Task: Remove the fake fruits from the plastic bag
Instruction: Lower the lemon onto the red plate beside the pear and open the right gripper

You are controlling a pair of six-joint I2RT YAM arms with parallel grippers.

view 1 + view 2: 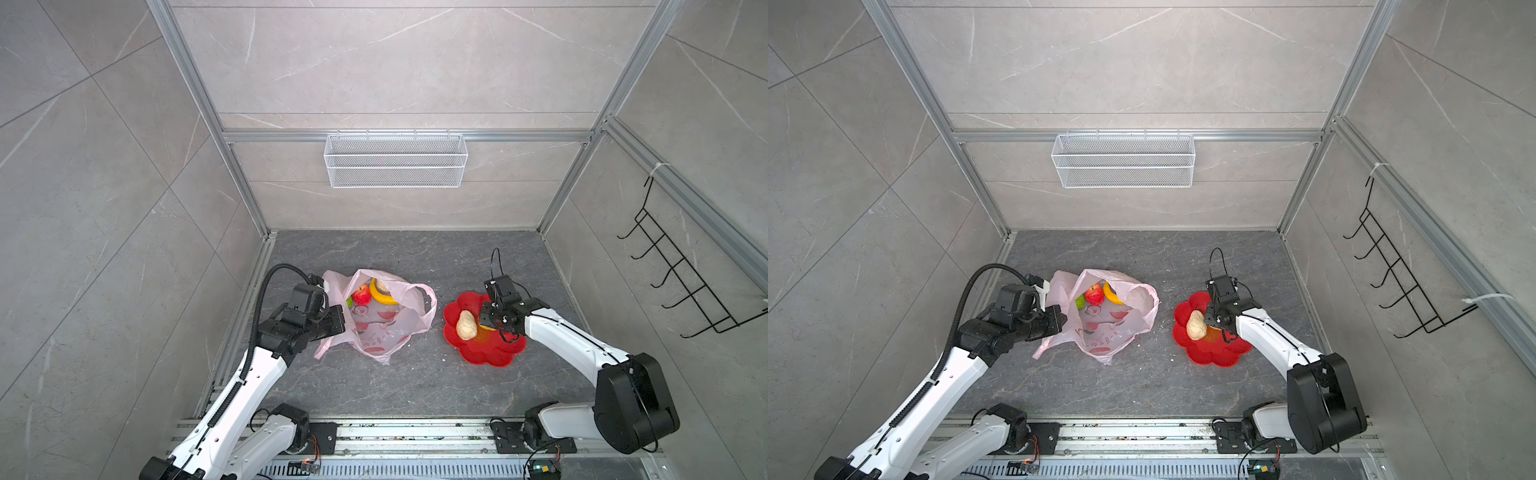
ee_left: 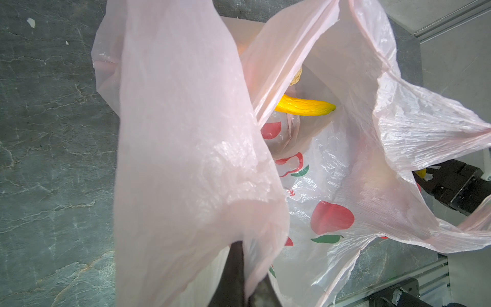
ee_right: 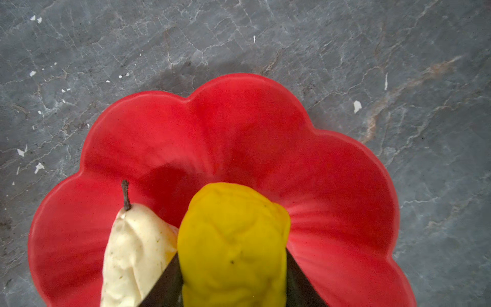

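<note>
Pale-pink translucent plastic bag (image 1: 386, 328), edge pinched in left fingers (image 2: 233, 265), right fingers (image 3: 166, 287) gripping yellow lumpy fruit (image 3: 233, 239)

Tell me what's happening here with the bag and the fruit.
The left gripper is shut on an edge of the plastic bag, holding its mouth open. The right gripper is clamped on a yellow knobbly fruit over the red flower-shaped dish, where a beige pear already lies. A banana, a red fruit and a green fruit are in the bag.
</note>
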